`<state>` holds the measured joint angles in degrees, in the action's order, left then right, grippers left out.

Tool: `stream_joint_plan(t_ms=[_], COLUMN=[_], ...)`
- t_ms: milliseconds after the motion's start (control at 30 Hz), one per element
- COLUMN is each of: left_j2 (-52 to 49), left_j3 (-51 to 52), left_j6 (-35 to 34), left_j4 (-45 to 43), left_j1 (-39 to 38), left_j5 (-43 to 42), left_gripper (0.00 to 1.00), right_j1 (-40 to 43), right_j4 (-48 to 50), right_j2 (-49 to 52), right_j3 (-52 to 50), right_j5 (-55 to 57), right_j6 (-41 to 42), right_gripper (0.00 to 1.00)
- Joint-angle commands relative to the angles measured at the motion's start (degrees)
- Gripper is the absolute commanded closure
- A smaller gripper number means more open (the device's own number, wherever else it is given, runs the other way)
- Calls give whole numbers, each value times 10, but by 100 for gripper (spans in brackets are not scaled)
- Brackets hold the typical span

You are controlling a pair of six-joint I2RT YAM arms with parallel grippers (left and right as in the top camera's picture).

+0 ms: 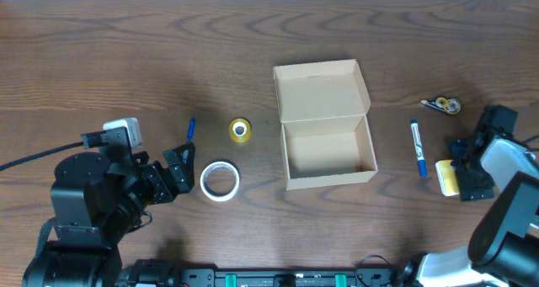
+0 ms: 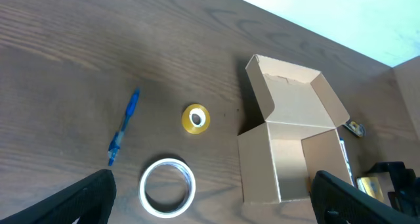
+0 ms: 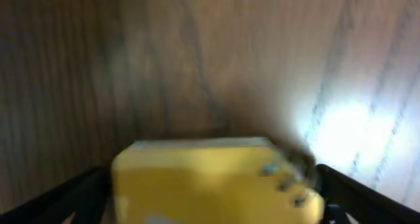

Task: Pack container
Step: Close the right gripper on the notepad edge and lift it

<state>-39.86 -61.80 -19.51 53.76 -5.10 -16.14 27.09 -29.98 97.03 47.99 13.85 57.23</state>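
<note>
Container [image 1: 328, 148] at table [image 1: 101, 51] centre, lid open: light, thin cardboard, crushable; hold by side walls. L gripper [image 1: 178, 171] wide apart, empty. R gripper [image 1: 461, 171] straddles yellow block [image 3: 210, 178] nr right edge; can't tell if clamped.

A tan cardboard box [image 1: 331, 179] sits upright at the middle of the table [image 1: 126, 51]. Its hinged flap lid lies folded back, open.

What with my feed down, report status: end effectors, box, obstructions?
Left end effector open, empty, by white tape roll. Right end effector astride yellow rectangular block, grip unclear. Tan cardboard box open, empty. Blue marker lies between block and box.
</note>
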Motion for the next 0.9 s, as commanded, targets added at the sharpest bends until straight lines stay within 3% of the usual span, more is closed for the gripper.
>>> stream_joint_plan(t_ms=[0,100,200,367,867], left_j2=[2,2,2,2,2], left_j3=[-14,-14,-14,-14,-14], left_j6=[-3,-5,-5,-5,-7], left_j4=[-2,-3,-3,-5,-7], left_j1=[-2,-2,-2,-2,-2], left_j5=[-4,-4,-4,-4,-4], left_gripper=[4,5,5,5,5], right_j1=[2,2,1,-2,-58], right_j4=[3,5,5,9,30], right_j2=[42,41,41,41,41], right_j3=[-19,-19,-19,-19,-4], right_j5=[-33,-34,-36,-38,-52], right_j6=[-23,-23,-23,-27,-43], right_gripper=[16,28,21,20,27])
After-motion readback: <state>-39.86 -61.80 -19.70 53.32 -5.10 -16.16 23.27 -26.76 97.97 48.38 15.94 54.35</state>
